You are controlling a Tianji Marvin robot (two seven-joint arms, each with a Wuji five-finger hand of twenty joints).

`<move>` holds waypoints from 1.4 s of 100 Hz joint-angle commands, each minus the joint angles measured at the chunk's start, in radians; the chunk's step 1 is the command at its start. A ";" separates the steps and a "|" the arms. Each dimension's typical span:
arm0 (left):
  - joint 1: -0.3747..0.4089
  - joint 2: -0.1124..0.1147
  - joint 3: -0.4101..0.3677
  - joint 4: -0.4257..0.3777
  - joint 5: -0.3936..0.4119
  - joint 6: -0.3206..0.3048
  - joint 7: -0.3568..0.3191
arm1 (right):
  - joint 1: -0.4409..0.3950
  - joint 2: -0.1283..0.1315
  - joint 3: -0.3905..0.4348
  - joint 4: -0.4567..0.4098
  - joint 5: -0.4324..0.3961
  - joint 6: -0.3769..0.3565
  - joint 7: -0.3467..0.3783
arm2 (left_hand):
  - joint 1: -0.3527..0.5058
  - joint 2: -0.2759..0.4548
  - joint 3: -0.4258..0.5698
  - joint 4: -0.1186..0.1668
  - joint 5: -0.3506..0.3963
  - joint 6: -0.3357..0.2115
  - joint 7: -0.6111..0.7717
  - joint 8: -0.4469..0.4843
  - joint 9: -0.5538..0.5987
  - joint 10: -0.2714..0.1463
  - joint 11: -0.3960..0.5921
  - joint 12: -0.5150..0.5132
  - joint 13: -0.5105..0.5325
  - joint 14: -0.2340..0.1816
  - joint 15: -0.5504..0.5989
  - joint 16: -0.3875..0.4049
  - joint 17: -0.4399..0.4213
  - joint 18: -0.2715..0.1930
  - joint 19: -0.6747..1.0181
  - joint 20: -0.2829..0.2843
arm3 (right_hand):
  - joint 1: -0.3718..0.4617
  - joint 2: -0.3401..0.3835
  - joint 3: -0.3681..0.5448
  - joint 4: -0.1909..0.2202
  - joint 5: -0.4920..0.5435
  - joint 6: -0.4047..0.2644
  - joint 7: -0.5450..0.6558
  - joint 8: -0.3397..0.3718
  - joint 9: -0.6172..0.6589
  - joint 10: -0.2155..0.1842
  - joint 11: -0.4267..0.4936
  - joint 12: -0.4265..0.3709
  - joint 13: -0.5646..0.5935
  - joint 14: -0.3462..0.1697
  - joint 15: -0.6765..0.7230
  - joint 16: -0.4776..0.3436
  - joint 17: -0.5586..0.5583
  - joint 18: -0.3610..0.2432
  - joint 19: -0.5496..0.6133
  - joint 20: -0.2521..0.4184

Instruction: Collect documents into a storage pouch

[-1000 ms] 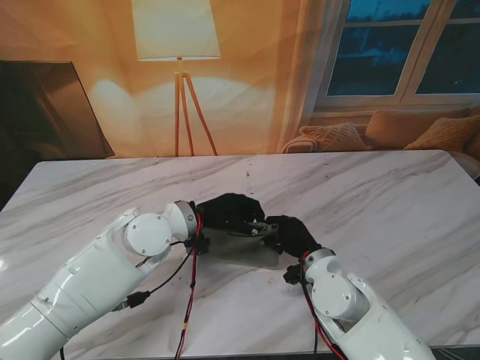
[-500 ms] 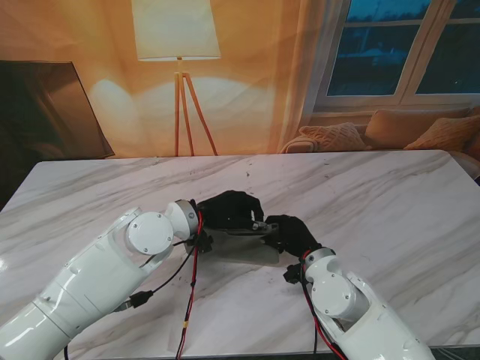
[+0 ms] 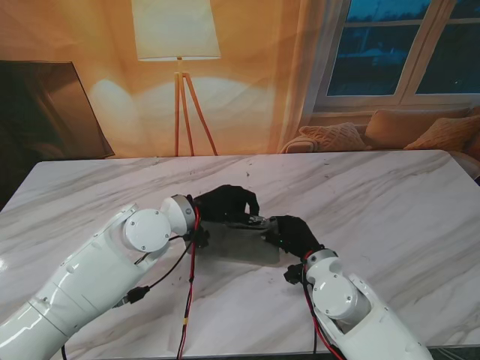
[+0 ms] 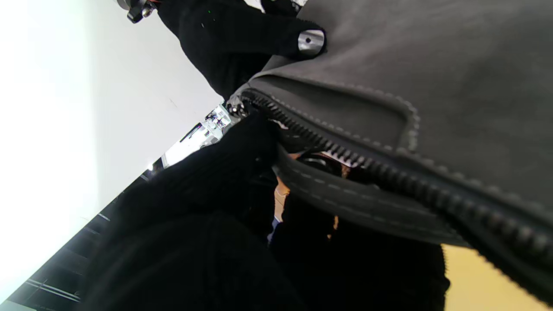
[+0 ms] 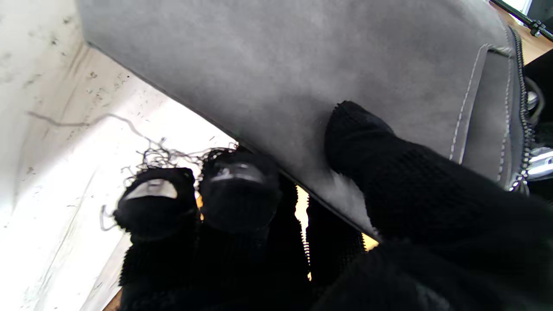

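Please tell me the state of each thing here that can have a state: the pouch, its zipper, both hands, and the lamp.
Pouch: on the marble table, held by both hands.
Zipper: partly open, mouth gaping.
Left hand: shut on the pouch at its zipper edge.
Right hand: shut on the pouch's edge.
Floor lamp: lit.

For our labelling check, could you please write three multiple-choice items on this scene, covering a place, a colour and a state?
1. Where is the pouch?
A. On the sofa
B. Between both hands, near the middle of the table
C. At the table's far left corner

2. What colour is the pouch?
A. Grey
B. Red
C. Yellow

3. What is the right hand doing?
A. Hanging open, apart from the pouch
B. Resting on the lamp
C. Gripping the pouch

Key: B, the stand view shows it between the left hand and the right; A, grey fabric in both wrist views; C, thumb on top, fingers beneath.
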State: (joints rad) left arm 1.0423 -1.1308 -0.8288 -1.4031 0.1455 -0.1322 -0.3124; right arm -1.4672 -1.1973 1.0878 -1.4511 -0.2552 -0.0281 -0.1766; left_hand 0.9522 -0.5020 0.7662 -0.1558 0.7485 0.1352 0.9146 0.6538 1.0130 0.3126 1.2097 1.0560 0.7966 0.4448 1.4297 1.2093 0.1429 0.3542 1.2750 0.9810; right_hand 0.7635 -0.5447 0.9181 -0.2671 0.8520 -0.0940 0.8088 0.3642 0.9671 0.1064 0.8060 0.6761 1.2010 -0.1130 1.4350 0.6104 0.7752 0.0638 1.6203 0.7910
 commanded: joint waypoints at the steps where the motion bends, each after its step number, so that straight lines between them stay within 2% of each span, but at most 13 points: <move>1: -0.002 0.007 -0.010 -0.010 0.007 -0.001 -0.013 | -0.005 -0.001 0.004 0.009 0.000 0.000 -0.001 | 0.027 0.058 0.017 0.066 0.012 -0.031 0.077 0.063 0.047 -0.015 0.067 0.032 0.070 0.026 0.057 0.020 0.008 -0.017 0.063 0.047 | 0.084 0.072 0.125 0.038 0.167 -0.053 0.117 0.079 0.043 0.047 0.053 0.028 0.059 -0.083 0.053 0.004 0.033 0.008 0.069 0.023; 24: 0.001 0.020 -0.025 -0.019 0.040 -0.001 -0.035 | -0.011 -0.006 0.011 0.006 0.020 0.003 -0.012 | 0.041 0.076 -0.003 0.077 -0.002 -0.032 0.102 0.095 0.074 -0.028 0.122 0.046 0.117 0.016 0.103 0.021 0.039 -0.010 0.079 0.083 | 0.089 0.037 0.164 0.033 0.212 -0.034 0.113 0.099 0.056 0.067 0.059 0.036 0.081 -0.091 0.050 -0.003 0.068 0.021 0.066 0.017; 46: 0.012 0.024 -0.039 -0.020 0.052 0.013 -0.040 | -0.019 -0.003 0.015 -0.005 0.026 0.017 0.000 | 0.064 0.121 -0.055 0.109 -0.044 -0.034 0.129 0.183 0.100 -0.061 0.175 0.054 0.181 0.001 0.158 0.006 0.098 0.008 0.107 0.137 | 0.086 0.036 0.169 0.029 0.215 -0.035 0.104 0.106 0.057 0.063 0.055 0.034 0.076 -0.080 0.030 -0.012 0.059 0.026 0.043 0.007; 52: 0.016 0.021 -0.044 -0.017 0.048 0.015 -0.030 | -0.020 0.000 0.016 -0.009 0.024 0.020 0.012 | 0.069 0.118 -0.057 0.110 -0.042 -0.032 0.128 0.181 0.100 -0.062 0.175 0.053 0.180 0.003 0.157 0.003 0.095 0.011 0.104 0.136 | 0.082 0.051 0.149 0.030 0.194 -0.040 0.091 0.103 0.051 0.045 0.047 0.031 0.050 -0.054 -0.003 -0.021 0.015 0.021 0.008 -0.001; 56: 0.017 0.019 -0.045 -0.015 0.045 0.012 -0.024 | -0.020 0.002 0.016 -0.010 0.021 0.020 0.016 | 0.075 0.117 -0.062 0.108 -0.038 -0.030 0.126 0.177 0.095 -0.024 0.166 0.050 0.174 0.011 0.154 0.000 0.089 0.012 0.099 0.135 | 0.080 0.066 0.127 0.032 0.169 -0.046 0.082 0.096 0.043 0.030 0.040 0.028 0.014 -0.030 -0.046 -0.031 -0.031 0.017 -0.031 -0.010; 63: 0.016 0.018 -0.042 -0.014 0.046 -0.005 -0.017 | -0.021 0.007 0.018 -0.016 0.020 0.015 0.036 | 0.077 0.112 -0.065 0.107 -0.029 -0.038 0.127 0.174 0.098 -0.021 0.163 0.048 0.172 0.011 0.151 -0.002 0.093 0.012 0.098 0.134 | 0.075 0.077 0.074 0.037 0.100 -0.067 0.076 0.061 0.008 -0.009 -0.009 0.018 -0.107 0.029 -0.154 -0.039 -0.167 0.015 -0.112 -0.020; 67: 0.014 0.018 -0.040 -0.014 0.048 -0.014 -0.016 | -0.022 0.010 0.019 -0.019 0.022 0.009 0.049 | 0.074 0.102 -0.059 0.106 -0.023 -0.041 0.129 0.169 0.112 -0.060 0.163 0.044 0.180 0.003 0.152 -0.008 0.107 0.012 0.101 0.132 | 0.050 0.055 0.081 0.030 0.035 -0.081 0.093 0.019 -0.017 -0.027 -0.052 0.018 -0.164 0.044 -0.229 -0.043 -0.225 0.010 -0.153 -0.025; 78: 0.014 0.016 -0.033 -0.016 0.045 -0.027 -0.008 | -0.022 0.018 0.022 -0.022 0.017 -0.016 0.072 | 0.058 0.076 -0.025 0.099 -0.002 -0.043 0.132 0.142 0.129 -0.058 0.159 0.033 0.197 -0.001 0.162 -0.031 0.128 0.017 0.107 0.122 | -0.047 -0.043 0.143 0.009 -0.088 -0.104 0.108 -0.038 -0.086 -0.062 -0.121 0.010 -0.279 0.059 -0.408 -0.106 -0.308 -0.007 -0.204 -0.028; 89: 0.010 0.015 -0.028 -0.017 0.049 -0.036 -0.003 | -0.021 0.024 0.026 -0.021 0.001 -0.051 0.080 | 0.060 0.081 -0.029 0.091 -0.005 -0.049 0.134 0.137 0.128 -0.059 0.159 0.031 0.188 -0.001 0.159 -0.036 0.120 0.012 0.101 0.117 | -0.177 -0.127 0.209 -0.017 -0.125 -0.114 0.098 -0.043 -0.135 -0.081 -0.114 -0.010 -0.308 0.040 -0.446 -0.082 -0.316 -0.018 -0.204 -0.011; 111: -0.012 0.011 -0.007 0.004 0.044 -0.052 -0.005 | -0.018 0.026 0.039 -0.025 -0.009 -0.107 0.074 | 0.065 0.088 -0.042 0.085 -0.010 -0.055 0.137 0.133 0.117 -0.058 0.150 0.029 0.167 0.000 0.149 -0.037 0.098 0.001 0.090 0.108 | -0.238 -0.192 0.255 -0.028 -0.104 -0.155 0.084 -0.026 -0.149 -0.091 -0.107 -0.052 -0.300 0.019 -0.415 -0.036 -0.301 -0.036 -0.178 0.023; 121: -0.018 0.009 0.000 0.014 0.039 -0.054 -0.002 | -0.014 0.026 0.039 -0.021 -0.014 -0.114 0.073 | 0.068 0.089 -0.047 0.084 -0.011 -0.055 0.136 0.131 0.115 -0.058 0.148 0.030 0.160 0.001 0.145 -0.036 0.092 0.000 0.087 0.106 | -0.244 -0.182 0.228 -0.031 -0.103 -0.148 0.099 -0.023 -0.149 -0.088 -0.096 -0.052 -0.290 0.009 -0.365 -0.006 -0.280 -0.045 -0.148 0.045; 130: -0.022 0.006 0.004 0.021 0.039 -0.055 0.003 | -0.012 0.024 0.037 -0.020 -0.014 -0.110 0.067 | 0.069 0.090 -0.052 0.082 -0.011 -0.058 0.135 0.129 0.112 -0.058 0.146 0.030 0.155 0.001 0.141 -0.035 0.089 -0.003 0.085 0.103 | -0.261 -0.188 0.194 -0.039 -0.069 -0.134 0.135 -0.016 -0.108 -0.071 -0.031 -0.012 -0.244 -0.001 -0.265 0.037 -0.233 -0.049 -0.087 0.069; 140: -0.028 0.004 0.009 0.027 0.035 -0.055 0.005 | -0.012 0.020 0.032 -0.020 -0.013 -0.099 0.052 | 0.070 0.090 -0.055 0.082 -0.012 -0.057 0.133 0.127 0.111 -0.058 0.144 0.030 0.152 0.000 0.138 -0.034 0.086 -0.004 0.083 0.101 | -0.264 -0.174 0.184 -0.036 -0.013 -0.124 0.154 -0.033 0.034 -0.060 0.075 0.051 -0.135 -0.009 -0.167 0.051 -0.135 -0.048 0.005 0.073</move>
State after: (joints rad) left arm 1.0206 -1.1194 -0.8216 -1.3808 0.1856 -0.1859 -0.2979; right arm -1.4795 -1.1715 1.1233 -1.4686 -0.2682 -0.1428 -0.1252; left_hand 0.9590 -0.4320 0.6753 -0.1236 0.6986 0.1343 0.9344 0.7582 1.0990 0.2682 1.3342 1.0884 0.9405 0.4363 1.5426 1.1778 0.2522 0.3834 1.3153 1.0664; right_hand 0.5243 -0.7041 1.1181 -0.2751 0.7992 -0.2065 0.9373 0.3353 0.9195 0.0338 0.8103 0.6859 1.0134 -0.0654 1.2047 0.6480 0.5917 0.0462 1.5472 0.8408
